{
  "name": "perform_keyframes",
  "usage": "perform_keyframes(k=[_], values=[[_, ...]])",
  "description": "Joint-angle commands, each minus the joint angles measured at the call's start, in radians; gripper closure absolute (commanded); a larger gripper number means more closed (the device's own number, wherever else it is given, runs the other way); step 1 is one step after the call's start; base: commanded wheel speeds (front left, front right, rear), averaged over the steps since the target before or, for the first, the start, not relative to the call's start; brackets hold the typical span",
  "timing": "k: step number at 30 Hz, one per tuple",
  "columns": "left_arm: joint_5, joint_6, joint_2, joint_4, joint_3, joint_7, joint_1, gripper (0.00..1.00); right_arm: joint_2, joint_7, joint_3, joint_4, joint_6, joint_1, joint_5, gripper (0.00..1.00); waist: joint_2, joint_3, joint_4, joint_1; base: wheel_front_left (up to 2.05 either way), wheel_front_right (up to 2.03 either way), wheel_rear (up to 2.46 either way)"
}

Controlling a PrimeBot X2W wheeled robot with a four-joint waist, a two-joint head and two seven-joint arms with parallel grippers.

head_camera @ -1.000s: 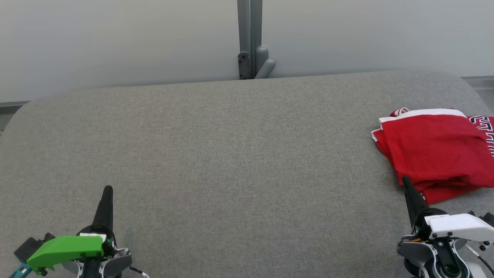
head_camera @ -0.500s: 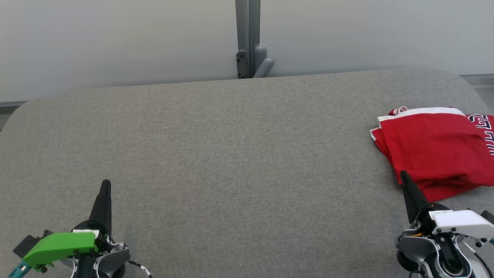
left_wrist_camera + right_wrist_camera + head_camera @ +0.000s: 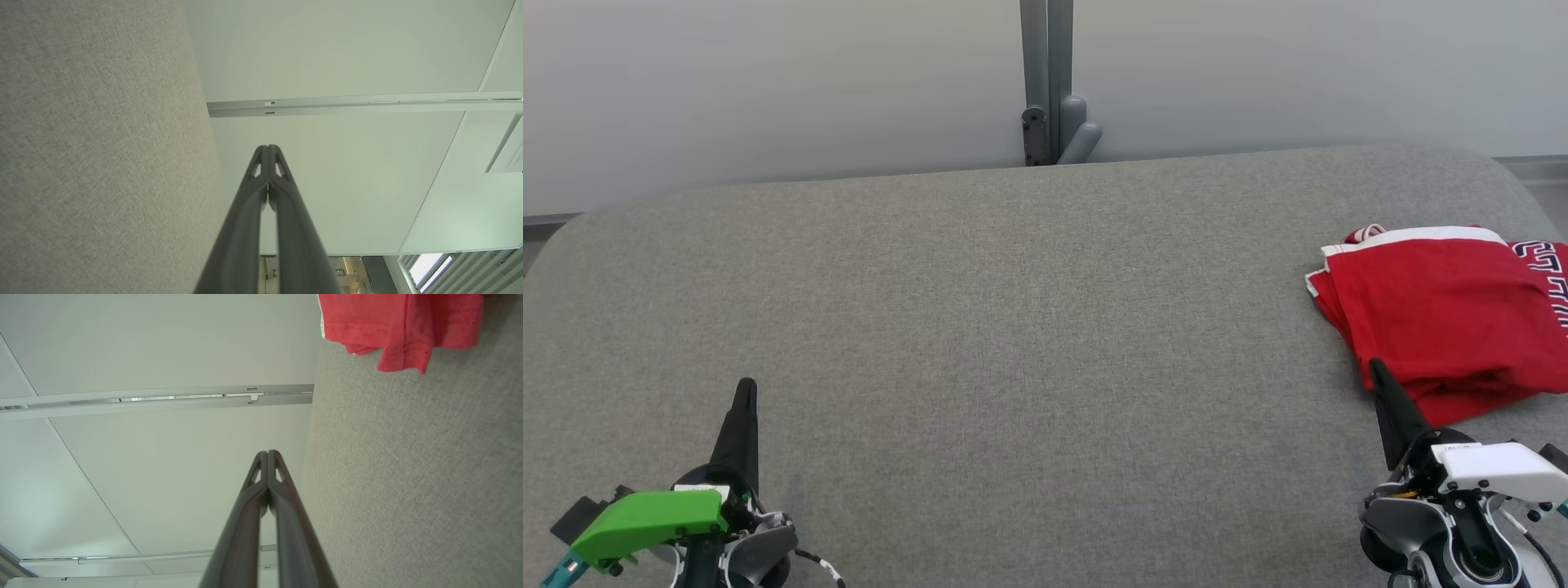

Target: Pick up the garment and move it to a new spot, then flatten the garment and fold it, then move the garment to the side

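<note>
Starting with the red garment: where does it lie?

At the right end of the counter, folded into a rough rectangle, its right part cut off by the edge of the head view. It is a soft, matte red cloth with a white band along the far edge and dark, white-outlined letters at the far right. Stacked layers show along its left side, and a stitched hem hangs loose at the near corner.

And the right gripper?

Its tip sits just beside that near corner. The jaws are pressed together into one slim dark point, pinching nothing, with bare counter between them and the cloth.

The left gripper?

Well apart from the garment, over the counter's near left. Its jaws are likewise pressed together and empty.

What is the counter like?

Broad, with rounded corners, covered in grey woven fabric of fine, even grain.

Behind it?

A pale smooth wall and a grey metal post at the middle.
</note>
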Motion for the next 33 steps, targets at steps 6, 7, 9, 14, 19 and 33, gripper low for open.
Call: perform_keyframes(k=[6, 7, 9, 14, 19, 33], values=[[0.001, -0.006, 0.005, 0.0, 0.005, 0.0, -0.016, 1.0, -0.005, 0.004, -0.001, -0.004, 0.0, -0.009, 0.007, 1.0, 0.011, 0.0, 0.0, 0.0, 0.0, 0.0, 0.0], [0.001, -0.006, 0.005, 0.0, 0.005, 0.0, -0.016, 1.0, -0.005, 0.004, -0.001, -0.004, 0.0, -0.009, 0.007, 1.0, 0.011, 0.0, 0.0, 0.0, 0.0, 0.0, 0.0], [0.001, -0.006, 0.005, 0.0, 0.005, 0.0, -0.016, 1.0, -0.005, 0.004, -0.001, -0.004, 0.0, -0.009, 0.007, 1.0, 0.011, 0.0, 0.0, 0.0, 0.0, 0.0, 0.0], [0.001, -0.006, 0.005, 0.0, 0.005, 0.0, -0.016, 1.0, -0.005, 0.004, -0.001, -0.004, 0.0, -0.009, 0.007, 1.0, 0.011, 0.0, 0.0, 0.0, 0.0, 0.0, 0.0], [0.001, -0.006, 0.005, 0.0, 0.005, 0.0, -0.016, 1.0, -0.005, 0.004, -0.001, -0.004, 0.0, -0.009, 0.007, 1.0, 0.011, 0.0, 0.0, 0.0, 0.0, 0.0, 0.0], [0.001, -0.006, 0.005, 0.0, 0.005, 0.0, -0.016, 1.0, -0.005, 0.004, 0.0, -0.004, 0.0, -0.009, 0.007, 1.0, 0.011, 0.0, 0.0, 0.0, 0.0, 0.0, 0.0]])
